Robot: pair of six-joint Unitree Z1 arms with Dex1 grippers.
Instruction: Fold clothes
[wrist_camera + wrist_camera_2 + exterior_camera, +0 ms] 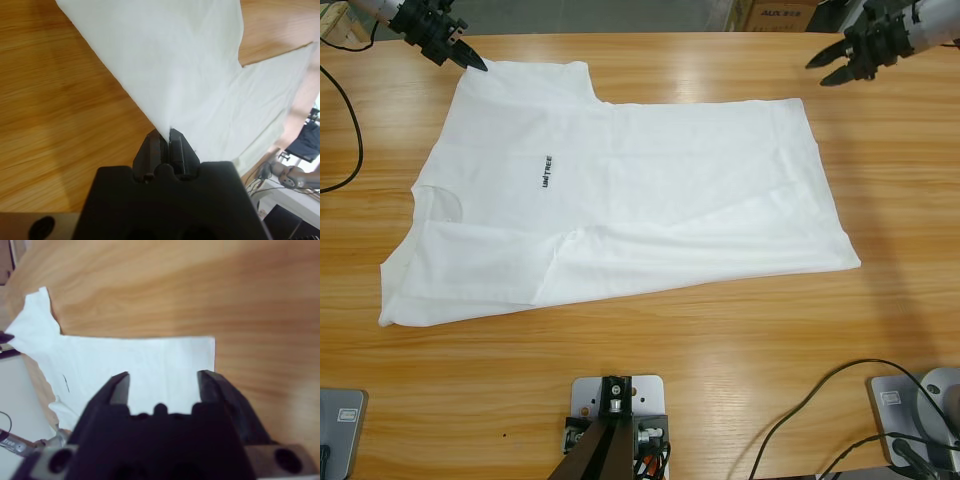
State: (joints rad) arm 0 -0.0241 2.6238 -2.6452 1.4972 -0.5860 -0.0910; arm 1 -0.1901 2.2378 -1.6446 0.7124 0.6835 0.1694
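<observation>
The clothes are one white T-shirt [650,190] lying flat across the table, collar toward the left edge, hem toward the right, and a small dark line of text on the chest. My left gripper [472,58] is at the far left corner, shut on the tip of the upper sleeve; the left wrist view shows its jaws [165,139] pinching the white T-shirt [200,75]. My right gripper [828,66] hangs open at the far right, just beyond the hem corner, with nothing between its jaws. In the right wrist view the gripper [162,380] stands over the T-shirt [140,360].
A black cable [352,110] curves along the table's left edge. More cables [820,400] run over the near right corner. A cardboard box [780,12] stands behind the far edge. Bare wood [720,330] lies in front of the shirt.
</observation>
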